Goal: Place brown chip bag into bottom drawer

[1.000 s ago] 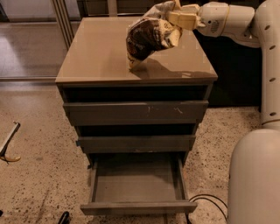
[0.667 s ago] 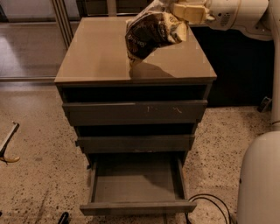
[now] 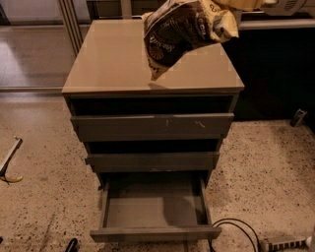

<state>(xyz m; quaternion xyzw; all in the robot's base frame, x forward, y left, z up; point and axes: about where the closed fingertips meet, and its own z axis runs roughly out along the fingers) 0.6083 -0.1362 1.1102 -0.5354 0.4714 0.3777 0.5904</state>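
The brown chip bag (image 3: pixel 179 30), crumpled dark brown foil with cream patches, hangs in the air above the cabinet top (image 3: pixel 113 64), its lower corner pointing down near the front edge. My gripper (image 3: pixel 241 5) is at the top right edge of the view, cream-coloured, shut on the bag's upper right end. The bottom drawer (image 3: pixel 155 209) is pulled out at floor level, an empty shallow tray, directly below and in front of the bag.
The two upper drawers (image 3: pixel 150 127) are partly open, showing dark gaps. A black cable (image 3: pixel 236 227) and a power strip (image 3: pixel 285 243) lie on the speckled floor at the lower right. A tool (image 3: pixel 10 160) lies at the left.
The bag has been lifted off the cabinet top and now hangs clear of it. The arm has risen mostly out of view at the top right.
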